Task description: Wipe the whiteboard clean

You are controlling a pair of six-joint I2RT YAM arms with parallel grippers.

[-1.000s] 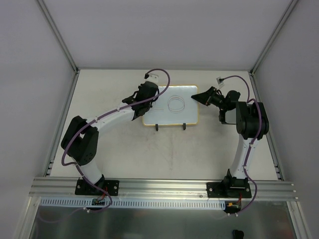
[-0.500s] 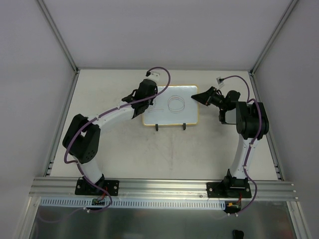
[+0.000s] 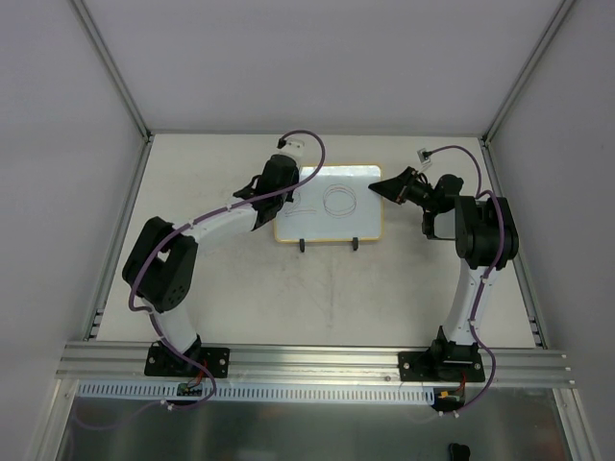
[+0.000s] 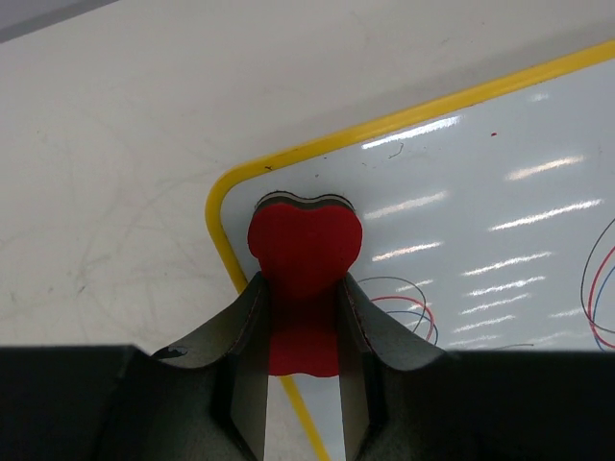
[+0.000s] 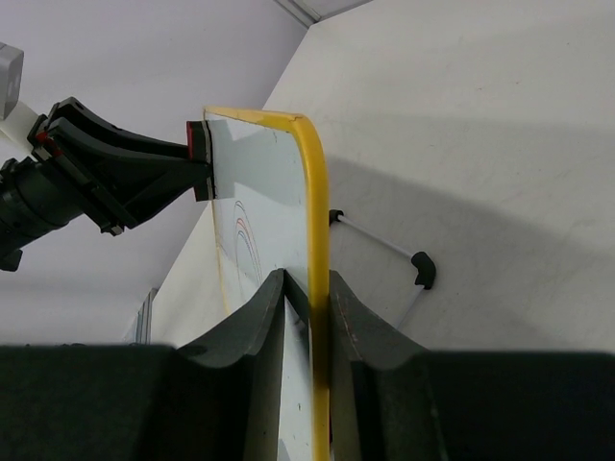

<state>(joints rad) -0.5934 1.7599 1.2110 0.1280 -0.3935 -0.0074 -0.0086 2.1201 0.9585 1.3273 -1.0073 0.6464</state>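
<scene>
The whiteboard (image 3: pixel 336 216) stands tilted on two black feet at the middle back, with a yellow frame and thin looped scribbles (image 3: pixel 338 200). My left gripper (image 3: pixel 285 185) is at its upper left corner. In the left wrist view that gripper (image 4: pixel 300 285) is shut on the red eraser (image 4: pixel 305 240), which presses on the whiteboard (image 4: pixel 461 182) just inside the corner, next to coloured loops (image 4: pixel 404 303). My right gripper (image 3: pixel 378 187) is shut on the board's right edge. The right wrist view shows its jaws (image 5: pixel 306 279) clamped on the yellow frame (image 5: pixel 315 192).
The board's wire stand with a black foot (image 5: pixel 423 269) rests on the table behind the board. The enclosure walls rise close behind and at both sides. The metal rail (image 3: pixel 307 360) with both arm bases runs along the near edge.
My left gripper has slid with the eraser a little left and toward the back, onto the board's upper left corner. The right gripper and board have not moved.
</scene>
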